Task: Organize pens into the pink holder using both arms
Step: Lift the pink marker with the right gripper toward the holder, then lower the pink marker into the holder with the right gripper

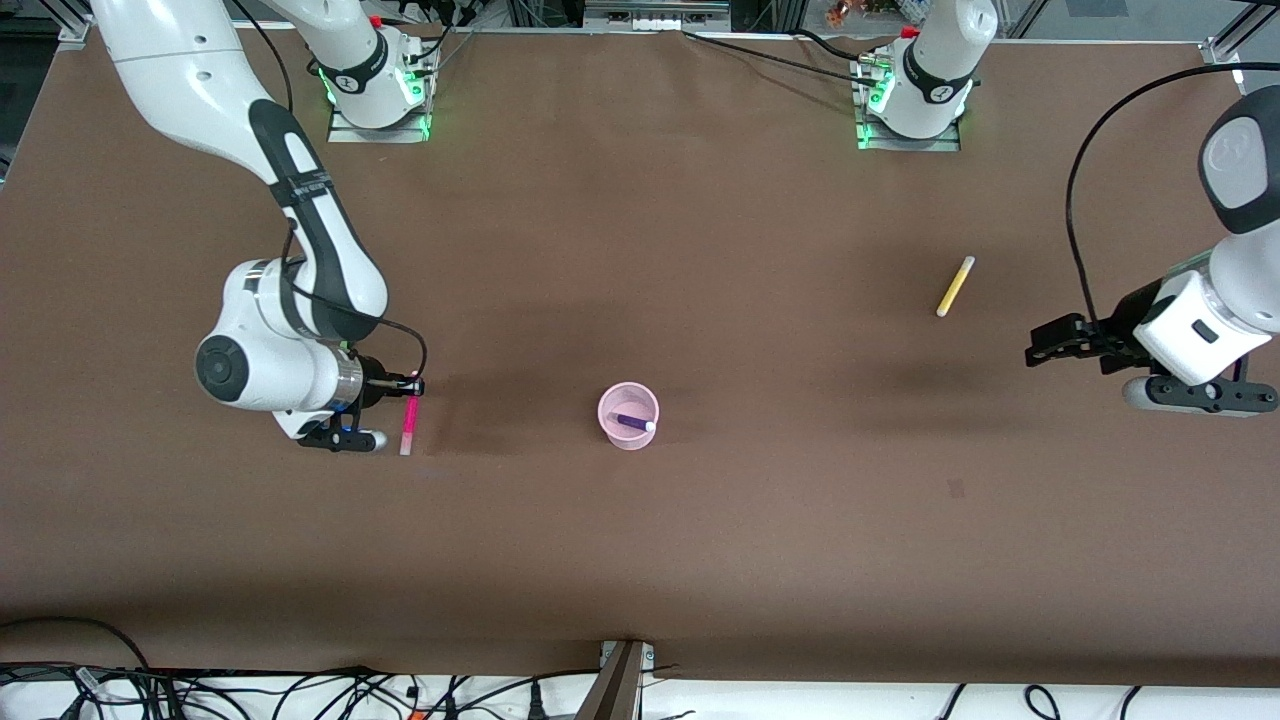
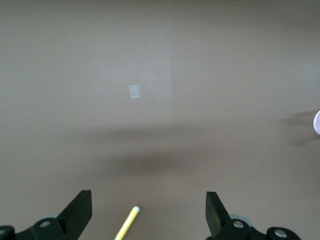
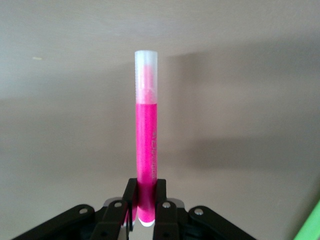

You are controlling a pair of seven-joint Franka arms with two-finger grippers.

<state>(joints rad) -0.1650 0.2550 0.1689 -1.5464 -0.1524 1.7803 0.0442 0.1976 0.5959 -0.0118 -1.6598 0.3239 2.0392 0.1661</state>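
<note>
Front view: pink holder (image 1: 629, 415) sits mid-table, with the purple pen (image 1: 633, 422) already lying inside it. From the holder, the right gripper (image 1: 409, 392) is out at about 9 o'clock, toward the right arm's end of the table. It is clamped on one end of the magenta pen (image 1: 407, 428), whose pale cap points toward the front camera. Whether the pen hangs clear of the table (image 1: 700, 560) or touches it cannot be told here. The yellow pen (image 1: 955, 286) lies on the table at roughly 2 o'clock from the holder, well apart from it. The left gripper (image 1: 1040, 345) hovers over bare table near that pen, at about its 4 o'clock. No green pen shows.

Left wrist view: fingers (image 2: 80, 210) spread wide with nothing between them. The yellow pen's tip (image 2: 127, 225) shows in the gap, lower down. Likely staged for a grasp, jaws opened ahead of the descent.

Right wrist view: fingers (image 3: 127, 202) pinch the magenta pen (image 3: 146, 145) at its base, shaft sticking straight out from the jaws. Gripping by the end probably leaves the length free to drop into the cup. A green sliver (image 3: 311, 225) at the frame's corner; cannot tell what it is.
</note>
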